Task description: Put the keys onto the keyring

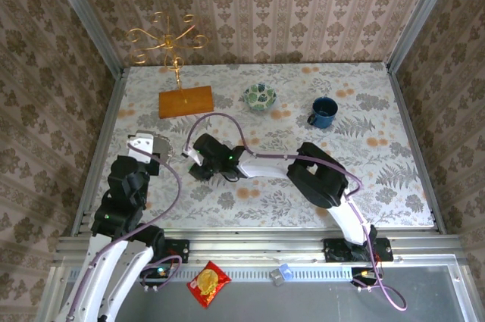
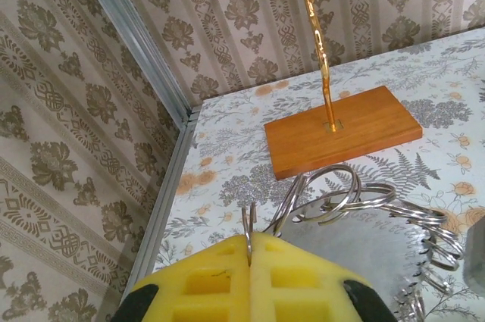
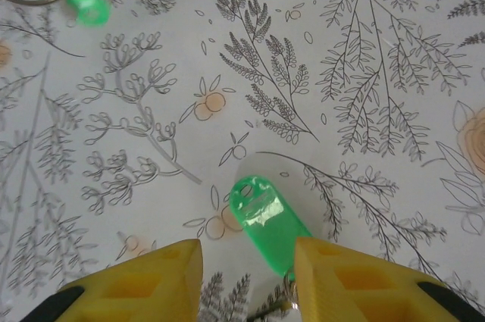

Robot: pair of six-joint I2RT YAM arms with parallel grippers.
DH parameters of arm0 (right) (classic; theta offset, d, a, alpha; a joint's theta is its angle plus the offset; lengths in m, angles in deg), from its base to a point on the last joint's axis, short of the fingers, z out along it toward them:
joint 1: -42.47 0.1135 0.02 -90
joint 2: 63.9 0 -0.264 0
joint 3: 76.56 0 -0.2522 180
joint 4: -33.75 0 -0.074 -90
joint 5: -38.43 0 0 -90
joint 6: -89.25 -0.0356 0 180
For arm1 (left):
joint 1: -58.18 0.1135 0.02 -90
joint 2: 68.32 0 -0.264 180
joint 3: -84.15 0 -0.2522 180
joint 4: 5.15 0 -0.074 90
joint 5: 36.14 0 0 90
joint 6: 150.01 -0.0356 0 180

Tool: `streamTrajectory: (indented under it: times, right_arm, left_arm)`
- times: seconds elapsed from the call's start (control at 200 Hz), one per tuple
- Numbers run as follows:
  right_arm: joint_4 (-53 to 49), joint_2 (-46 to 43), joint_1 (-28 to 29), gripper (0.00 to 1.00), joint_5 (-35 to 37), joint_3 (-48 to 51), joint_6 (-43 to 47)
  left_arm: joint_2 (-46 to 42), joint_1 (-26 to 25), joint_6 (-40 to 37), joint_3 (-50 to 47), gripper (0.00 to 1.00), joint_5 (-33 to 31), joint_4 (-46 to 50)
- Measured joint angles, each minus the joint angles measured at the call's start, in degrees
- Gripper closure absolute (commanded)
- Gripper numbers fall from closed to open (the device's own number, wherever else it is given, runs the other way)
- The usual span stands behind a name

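glossy green plastic key [image 3: 267, 220], shiny metal keyring [image 2: 377, 199], smooth wooden stand base [image 2: 371, 129]

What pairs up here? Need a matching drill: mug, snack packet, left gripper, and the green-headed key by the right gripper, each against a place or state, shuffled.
Things:
1. mug
2. snack packet
3. left gripper
4. key

Places or states:
A. on the table between the fingers of the open right gripper
B. blue, right of the bowl
C. shut on the thin metal keyring
D. red and yellow, on the grey ledge by the arm bases

Pairs: 1-B, 2-D, 3-C, 4-A
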Motion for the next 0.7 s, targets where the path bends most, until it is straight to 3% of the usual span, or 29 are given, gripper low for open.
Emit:
streamTrajectory:
  times: [0.395, 0.7]
  right_arm:
    - [-4.26, 6.51, 0.00, 0.63, 0.22, -6.78, 0.24]
    - [-3.89, 5.68, -0.15, 0.79, 2.16, -5.33, 1.90]
  left_arm:
    - [-1.79, 0.04, 0.02, -0.61, 1.00, -0.50, 1.27]
    - [-1.86, 0.04, 0.02, -0.70, 1.00, -0.52, 1.86]
